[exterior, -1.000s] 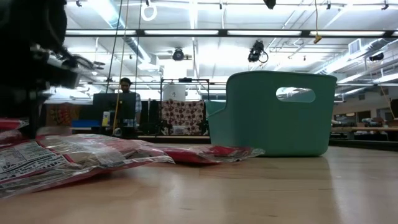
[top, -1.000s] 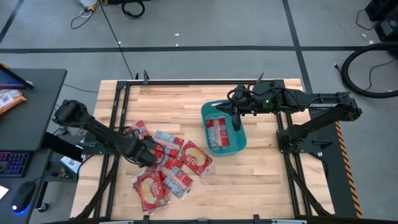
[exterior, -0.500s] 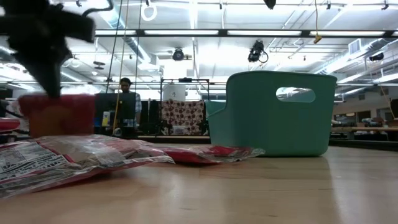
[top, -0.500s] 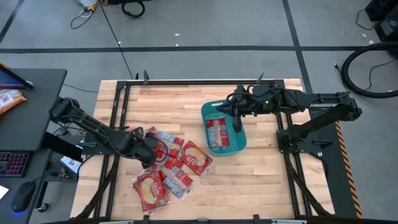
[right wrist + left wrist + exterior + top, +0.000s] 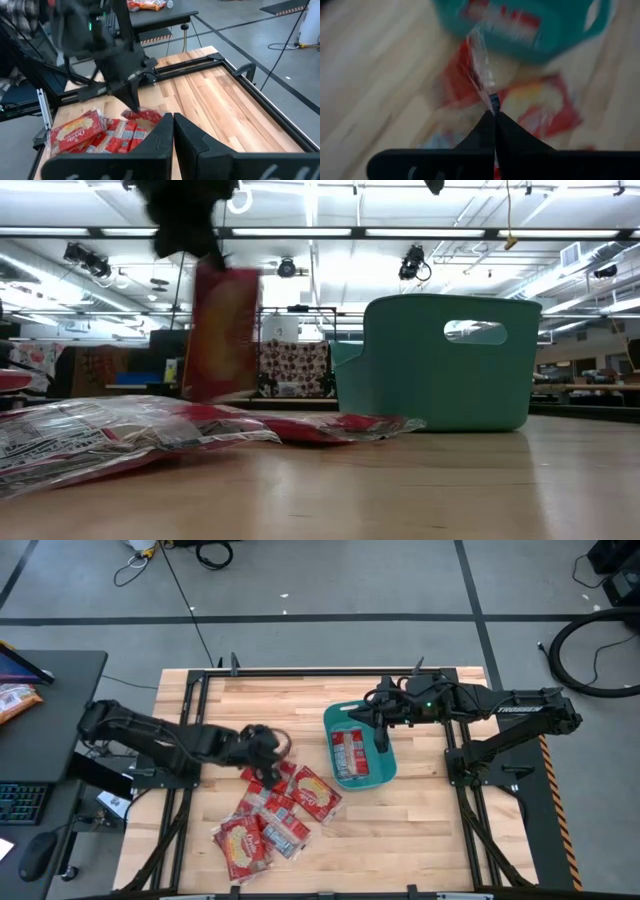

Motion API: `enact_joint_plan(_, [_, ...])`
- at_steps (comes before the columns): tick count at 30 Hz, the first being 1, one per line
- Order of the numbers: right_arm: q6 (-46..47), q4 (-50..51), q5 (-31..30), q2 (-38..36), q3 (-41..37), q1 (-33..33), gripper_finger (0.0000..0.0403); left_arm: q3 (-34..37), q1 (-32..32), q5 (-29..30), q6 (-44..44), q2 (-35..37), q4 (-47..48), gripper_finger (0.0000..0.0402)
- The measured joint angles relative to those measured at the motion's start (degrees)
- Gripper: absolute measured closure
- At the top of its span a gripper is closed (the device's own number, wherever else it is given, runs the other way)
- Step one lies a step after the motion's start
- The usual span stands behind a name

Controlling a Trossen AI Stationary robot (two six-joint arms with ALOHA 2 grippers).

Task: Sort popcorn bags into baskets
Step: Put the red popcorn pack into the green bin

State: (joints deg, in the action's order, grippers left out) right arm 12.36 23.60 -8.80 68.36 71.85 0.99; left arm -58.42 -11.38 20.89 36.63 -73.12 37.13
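While L gripper (image 5: pixel 268 745) clamped on popcorn bag (image 5: pixel 222 332): bags in teal basket (image 5: pixel 340 718); R gripper (image 5: pixel 380 736) pinched empty.

The left arm reaches in from the table's left edge toward its middle, its left gripper (image 5: pixel 266 745) closed and raised above the table. The right arm stretches from the right edge inward, its right gripper (image 5: pixel 381 736) shut with fingers pointing mostly sideways.

popcorn bags (image 5: pixel 275 815) heaped left of basket (image 5: pixel 358 745), one bag (image 5: pixel 350 753) inside
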Motion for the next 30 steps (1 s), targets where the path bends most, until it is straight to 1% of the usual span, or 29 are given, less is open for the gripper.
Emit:
enact_joint_plan(5, [0.9, 0.8, -0.2, -0.1, 0.0, 0.0, 0.0385, -0.9, 4.8, -2.5, -5.5, -1.0, -11.2, 0.0401])
enact_joint_plan(10, [1.1, 1.6, -0.2, -0.5, 0.0, 0.0, 0.0385, -1.0, 7.9, -5.0, -7.8, -2.6, -20.9, 0.0401])
enact_joint_plan(14, [2.2, 2.4, -2.6, -2.5, 0.0, 0.0, 0.0385, -0.9, 9.4, -7.0, -8.2, -4.7, -26.7, 0.0401])
enact_joint_plan(16, [2.6, 2.6, -3.7, -3.6, 0.0, -0.1, 0.0385, -1.1, 9.6, -7.7, -9.7, -5.9, -28.9, 0.0401])
enact_joint_plan(20, [3.1, 2.8, -4.0, -5.4, 0.1, -0.2, 0.0385, -5.5, 10.1, -8.4, -13.4, -9.9, -29.6, 0.0401])
enact_joint_plan(25, [3.1, 3.0, -4.7, -6.0, 0.1, -0.1, 0.0385, -14.0, 10.7, -8.2, -23.7, -15.3, -30.5, 0.0401])
enact_joint_plan(28, [3.1, 2.6, -4.7, -6.5, 0.1, 0.0, 0.0385, -18.0, 11.3, -8.0, -29.3, -18.7, -30.1, 0.0401])
enact_joint_plan(30, [3.1, 1.9, -4.7, -6.6, 0.1, 0.0, 0.0385, -19.3, 11.8, -8.0, -32.9, -20.7, -30.0, 0.0401])
